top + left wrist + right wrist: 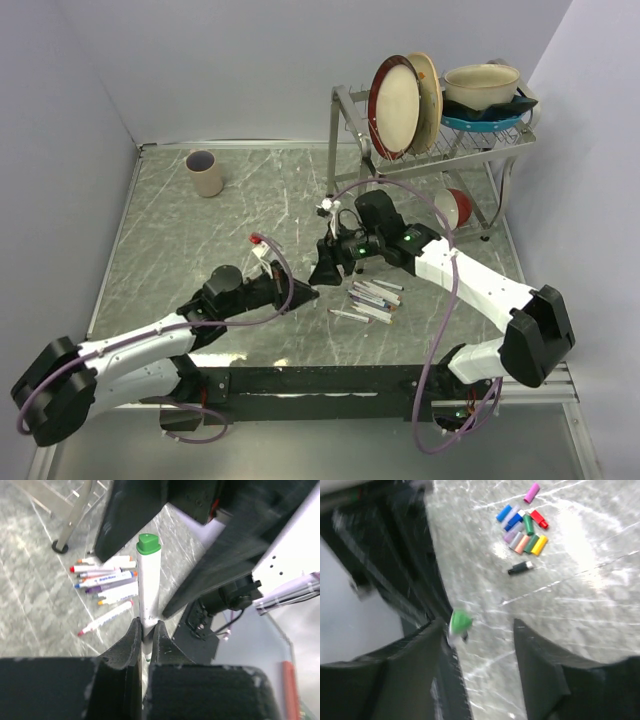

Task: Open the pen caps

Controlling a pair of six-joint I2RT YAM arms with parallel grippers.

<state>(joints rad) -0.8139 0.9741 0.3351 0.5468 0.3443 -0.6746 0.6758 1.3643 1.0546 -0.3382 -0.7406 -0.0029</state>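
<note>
Between the left hand's (146, 630) pads, clamped tight: a white pen (148, 587), standing upright in the wrist view, green cap (148, 543) on top, not off yet. Right hand (479, 629) has its fingers apart, straddling that cap, which sits just beside one finger; can't tell if they touch. Both hands meet mid-tabletop (180, 240). Past the right hand: loose caps (522, 527) bunched together, blue, red, green, yellow etc., w/ a black cap (520, 568) near them and a pink cap (532, 492) a bit apart. Other pens (107, 582) lie piled beside the hands. Dish rack (430, 140) far right, cup (204, 172) far left.
</note>
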